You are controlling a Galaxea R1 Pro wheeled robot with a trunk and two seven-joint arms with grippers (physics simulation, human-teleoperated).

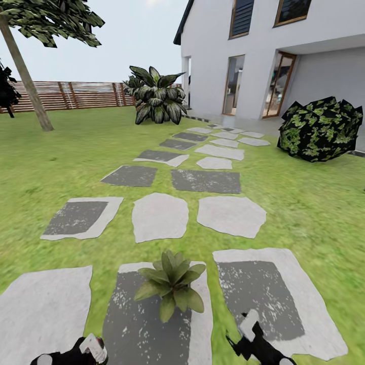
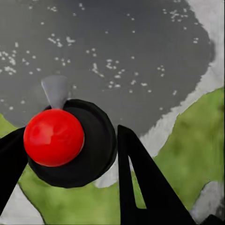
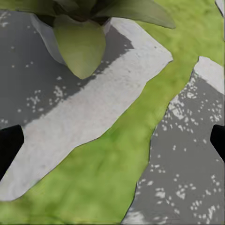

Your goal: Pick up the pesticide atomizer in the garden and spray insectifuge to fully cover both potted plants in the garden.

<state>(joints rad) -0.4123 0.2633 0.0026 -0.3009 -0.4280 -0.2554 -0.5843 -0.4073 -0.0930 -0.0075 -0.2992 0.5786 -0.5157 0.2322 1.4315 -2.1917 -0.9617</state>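
We see a garden lawn [image 1: 61, 152] crossed by grey stepping stones [image 1: 159, 215] leading to a white house [image 1: 263, 50]. One potted plant [image 1: 171, 284] stands on the nearest middle stone, between our two arms. The left gripper [image 2: 65, 154] is closed on a round black object with a red cap [image 2: 54, 137], possibly the pesticide atomizer seen end-on. The right gripper [image 3: 112, 140] is spread wide and empty above grass, near the plant's pale pot [image 3: 49, 40].
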